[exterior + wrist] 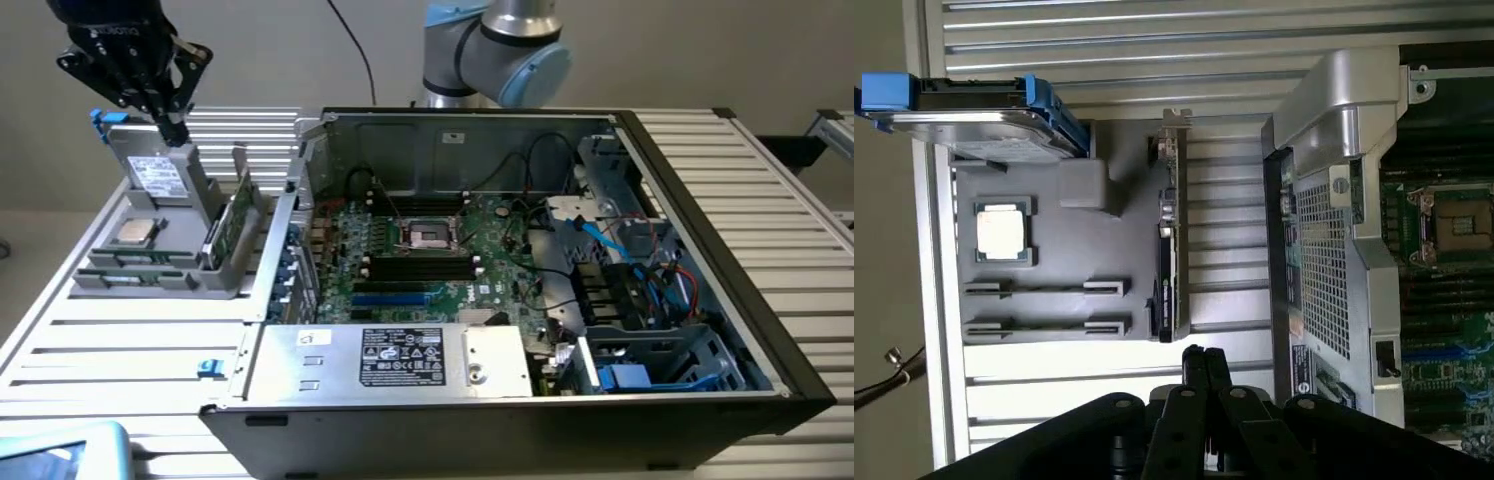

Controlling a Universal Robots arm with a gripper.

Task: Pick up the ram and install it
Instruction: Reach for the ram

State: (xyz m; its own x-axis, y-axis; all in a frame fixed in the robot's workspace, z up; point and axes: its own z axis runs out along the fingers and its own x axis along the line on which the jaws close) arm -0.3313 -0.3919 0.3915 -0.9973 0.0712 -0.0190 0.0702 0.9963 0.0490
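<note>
The claw (pixel 174 132) (pixel 1204 353) is shut tight, its black fingers pressed together with nothing between them. In the exterior view it hangs above the grey holder (pixel 214 286) (pixel 1084 250) at that view's left, its tip just over the top edge of the hard drive (pixel 167 180) (pixel 964 120), which stands upright in the holder with blue clips on its sides. In the wrist view the tip lies over the counter's (pixel 120 340) (pixel 1104 60) white slats, just off the holder's edge and near one end of the expansion card (pixel 234 225) (pixel 1168 240).

The ram (pixel 130 260) (pixel 1044 288) sits on edge in a narrow slot of the holder, between two small grey end brackets. It is untouched and well apart from the claw. A second slot just beside it has a similar thin strip, but I cannot tell what it holds. A square processor chip (pixel 134 232) (pixel 1002 232) lies flat in the holder between the hard drive and those slots. The expansion card stands upright along the side of the holder nearest the computer case (pixel 747 300) (pixel 1324 250).

The case lies open on the counter with its green motherboard (pixel 494 270) (pixel 1454 330) facing up. On the board are the processor socket (pixel 430 235) (pixel 1459 222), black memory slots (pixel 422 267) just beside it and blue slots (pixel 398 297) (pixel 1434 352) further along. A silver power supply (pixel 394 358) fills the near corner of the case, and the robot arm (pixel 494 40) rises behind it
</note>
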